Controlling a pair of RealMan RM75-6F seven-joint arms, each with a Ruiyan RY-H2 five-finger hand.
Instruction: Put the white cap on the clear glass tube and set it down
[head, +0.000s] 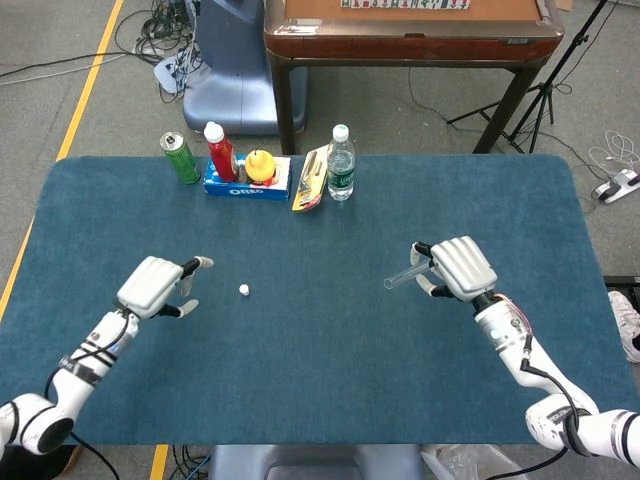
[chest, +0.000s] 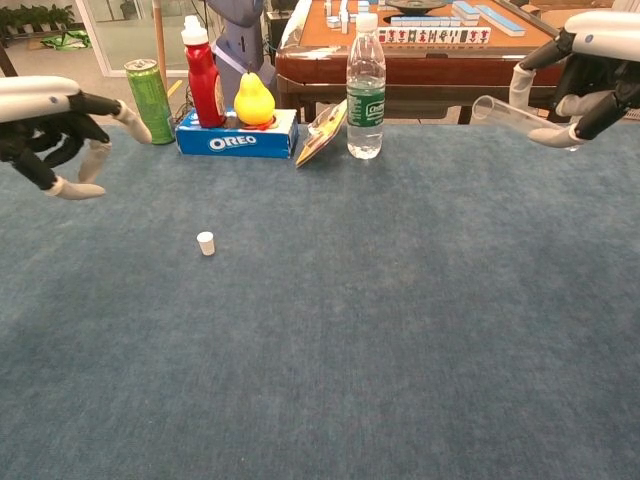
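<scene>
Right hand (head: 458, 268), right of centre in the head view, pinches the tube (head: 402, 277) near its closed end, clear of the table (head: 320, 380), open mouth pointing frame-left. Left hand (head: 155, 285), left of centre, holds nothing, fingers apart and curled downward, near the cap (head: 243, 290) but not touching it. Cap sits upright on the cloth, left of centre. Tube looks light, stiff, slippery and breakable; grip gently. Cap is tiny and light, likely to skid or tip; best pinched at its sides with fingertips.
</scene>
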